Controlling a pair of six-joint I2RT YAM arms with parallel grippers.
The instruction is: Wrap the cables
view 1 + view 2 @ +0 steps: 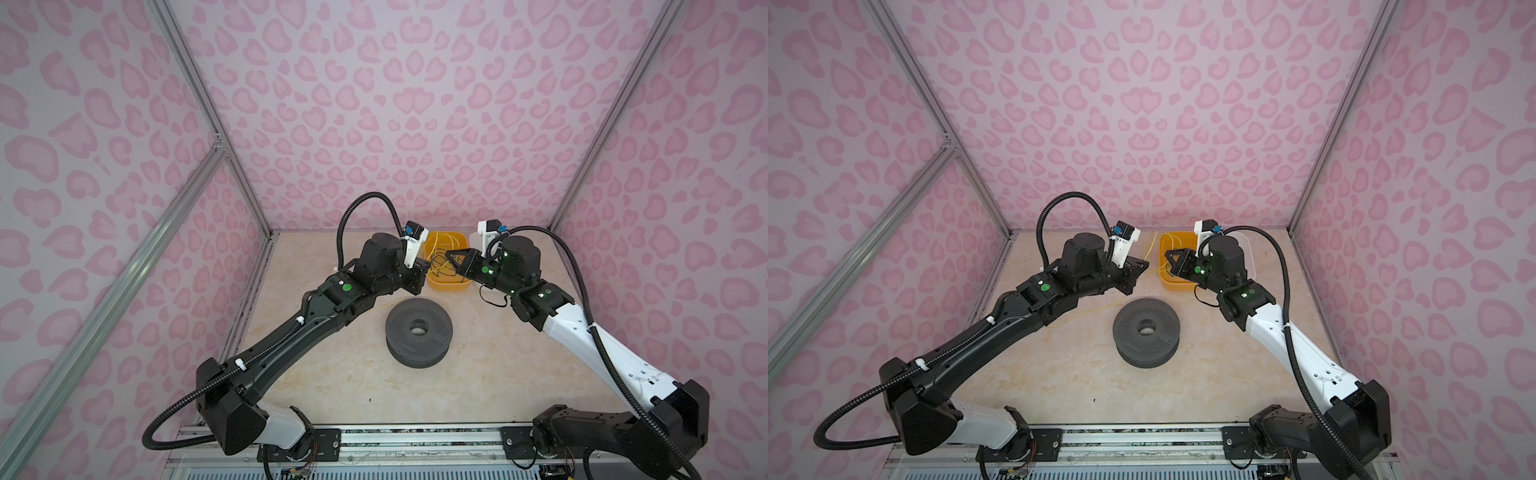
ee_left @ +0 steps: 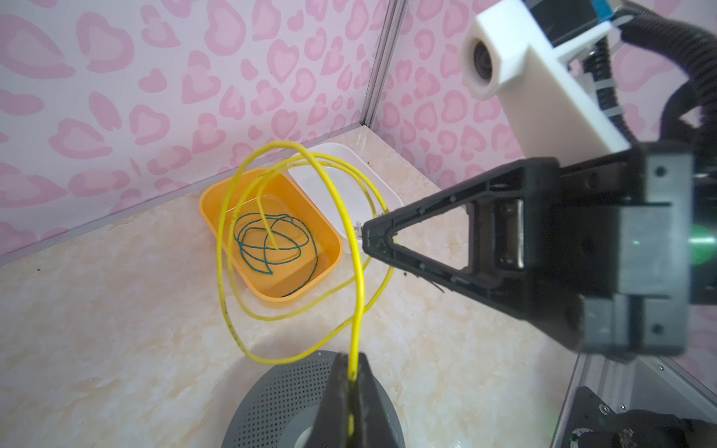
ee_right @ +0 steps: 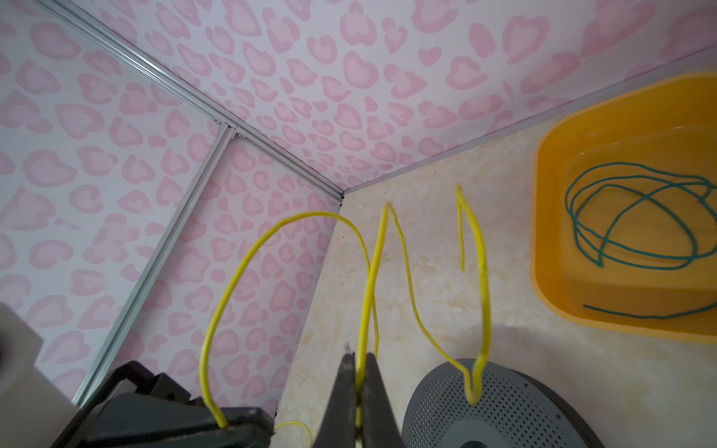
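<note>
Grey perforated spool (image 1: 399,328) sits mid-counter (image 1: 478,374), a bit in front of the orange tub (image 2: 289,301). A white tub (image 2: 341,155) is right beside the orange one by the back wall, and the right arm mostly hides it in both top views. Dark green cable (image 3: 636,221) is just coiled loose inside the orange tub. The yellow cable (image 2: 359,302) hangs in big loops above the counter, with the left claw (image 2: 351,372) pinching one strand, the right claw (image 3: 359,364) pinching another, and some slack trailing by the spool.
</note>
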